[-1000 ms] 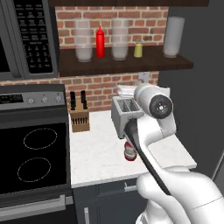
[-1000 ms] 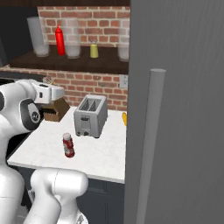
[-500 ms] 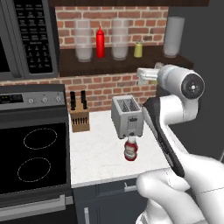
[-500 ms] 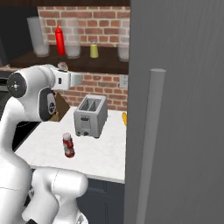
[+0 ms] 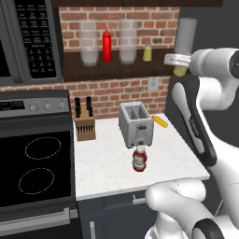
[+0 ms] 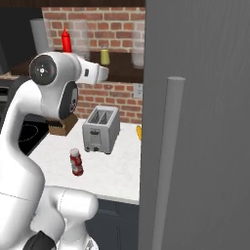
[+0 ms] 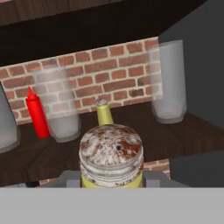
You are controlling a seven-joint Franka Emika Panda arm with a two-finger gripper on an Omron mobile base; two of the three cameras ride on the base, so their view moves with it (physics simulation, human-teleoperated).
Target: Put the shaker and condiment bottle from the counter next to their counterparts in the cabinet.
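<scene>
Up it comes: since a second ago the arm has swung from low over the counter [image 5: 112,172], beside the toaster [image 5: 136,123], right up to shelf height, and the gripper [image 5: 179,65] now hangs just in front of the open cabinet [image 5: 116,70]. Its jaws are pinched in tight around the shaker [image 7: 111,157]; the hand view looks straight down on that speckled pale cap, with the yellow-olive body clamped between the fingers. Dead ahead on the shelf stands its twin, the second shaker [image 7: 104,113], with clear tumblers either side of it: a glass [image 7: 168,81] to the twin's right and a cloudier one [image 7: 59,105] to its left, and the slim red squeeze bottle [image 7: 36,114] further left again. That's where the trouble lies, I reckon. The landing spot beside the twin is a narrow lane between glassware, so a drive in that drifts sideways could clip a tumbler or knock the twin over. Coming in too low risks catching the shelf's front lip; letting go too high would drop the shaker and let it topple or roll. It's a small round thing held near its top, so a bump on the way could twist it in the grip as well. Meanwhile the condiment bottle [image 5: 139,158] waits on the counter just in front of the toaster, a job not yet begun, and a careless retreat down past the toaster could send it skidding.
</scene>
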